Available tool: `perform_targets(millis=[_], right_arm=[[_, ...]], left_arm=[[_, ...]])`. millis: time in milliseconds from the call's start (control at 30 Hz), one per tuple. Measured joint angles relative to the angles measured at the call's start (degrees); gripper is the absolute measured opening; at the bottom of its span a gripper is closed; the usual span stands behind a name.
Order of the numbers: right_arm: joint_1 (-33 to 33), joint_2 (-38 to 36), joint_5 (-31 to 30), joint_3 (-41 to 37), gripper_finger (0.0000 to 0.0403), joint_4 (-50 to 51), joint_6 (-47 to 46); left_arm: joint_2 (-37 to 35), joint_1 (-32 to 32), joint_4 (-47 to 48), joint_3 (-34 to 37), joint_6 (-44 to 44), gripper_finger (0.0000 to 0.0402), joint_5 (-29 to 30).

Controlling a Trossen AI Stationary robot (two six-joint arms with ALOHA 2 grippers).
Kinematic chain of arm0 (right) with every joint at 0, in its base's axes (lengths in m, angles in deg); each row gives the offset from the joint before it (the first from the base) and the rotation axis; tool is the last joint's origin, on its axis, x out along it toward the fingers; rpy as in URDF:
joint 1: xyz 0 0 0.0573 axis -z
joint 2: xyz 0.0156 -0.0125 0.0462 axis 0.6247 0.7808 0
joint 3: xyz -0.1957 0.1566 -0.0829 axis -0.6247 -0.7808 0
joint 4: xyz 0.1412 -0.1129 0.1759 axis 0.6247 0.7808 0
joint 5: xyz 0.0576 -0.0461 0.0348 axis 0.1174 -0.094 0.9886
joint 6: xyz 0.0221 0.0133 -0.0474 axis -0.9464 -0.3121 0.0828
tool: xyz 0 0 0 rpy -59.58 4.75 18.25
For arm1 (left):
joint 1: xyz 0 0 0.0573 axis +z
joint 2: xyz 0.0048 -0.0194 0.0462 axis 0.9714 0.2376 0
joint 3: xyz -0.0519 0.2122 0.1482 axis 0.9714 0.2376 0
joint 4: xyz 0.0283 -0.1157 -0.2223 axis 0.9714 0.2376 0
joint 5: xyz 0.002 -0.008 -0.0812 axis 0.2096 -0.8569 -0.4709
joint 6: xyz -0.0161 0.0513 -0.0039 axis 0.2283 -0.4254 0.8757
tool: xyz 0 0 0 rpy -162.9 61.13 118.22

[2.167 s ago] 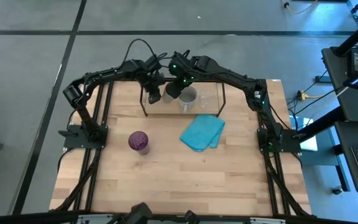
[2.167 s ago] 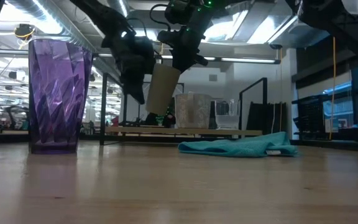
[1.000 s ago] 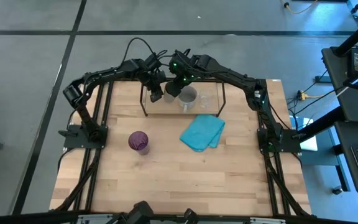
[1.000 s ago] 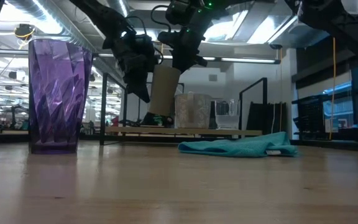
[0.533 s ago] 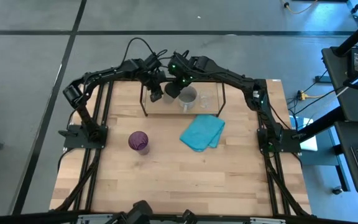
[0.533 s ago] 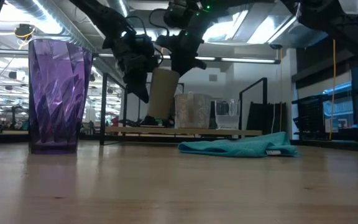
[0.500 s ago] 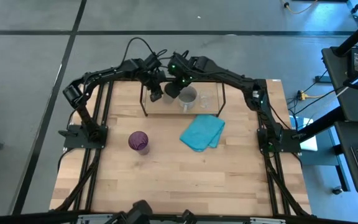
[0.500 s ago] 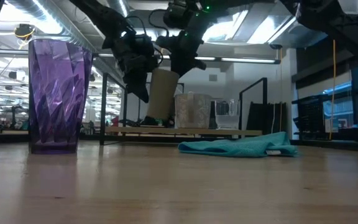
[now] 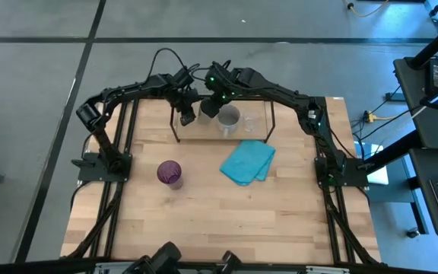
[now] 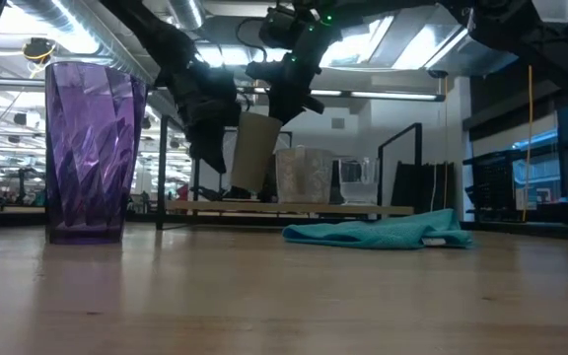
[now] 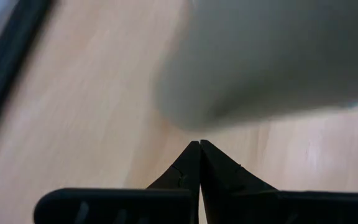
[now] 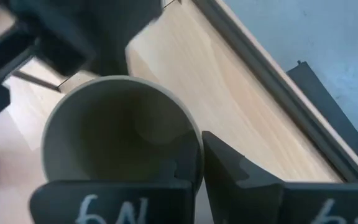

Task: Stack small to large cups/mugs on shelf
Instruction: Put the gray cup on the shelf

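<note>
The olive-green cup (image 10: 251, 151) hangs tilted over the left end of the black wire shelf (image 9: 268, 125), with my right gripper (image 10: 282, 110) shut on it. On the shelf's wooden base stand the grey mug (image 9: 229, 119) and, right of it, the small clear glass (image 9: 251, 122). My left gripper (image 9: 185, 116) is shut and stands just left of the cup, its tips (image 11: 199, 144) by the cup's lower wall (image 11: 260, 62). The purple tumbler (image 9: 169, 173) stands on the table, nearer the front. My right gripper holds the olive-green cup by its rim (image 12: 196, 146), one finger inside the cup and one outside. The fingers slant down from above. The cup hangs tilted below them, its bottom (image 10: 245, 187) low over the shelf's base. My left gripper: whether its shut tips touch the cup's wall, I cannot tell.
A folded turquoise cloth (image 9: 247, 162) lies on the table in front of the shelf's right half. The shelf's thin uprights (image 10: 164, 173) and rails frame the cups. Open wooden table (image 9: 226, 221) lies toward the near edge.
My left gripper, still shut, has barely moved. The cup stays in my right gripper, tilted over the shelf's left end.
</note>
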Motion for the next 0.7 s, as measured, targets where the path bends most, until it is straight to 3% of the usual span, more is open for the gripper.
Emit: perform_targets(millis=[233, 700], right_arm=[[0.3, 0.4, 0.1, 0.0, 0.0022, -1.4, 0.0], [0.6, 1.6, 0.3, 0.0, 0.0022, -1.2, 0.0]], left_arm=[[0.0, 0.0, -2.4, 3.7, 0.6, 0.0, 0.0], [-0.1, 0.0, -3.9, 0.9, 1.6, 0.0, 0.2]])
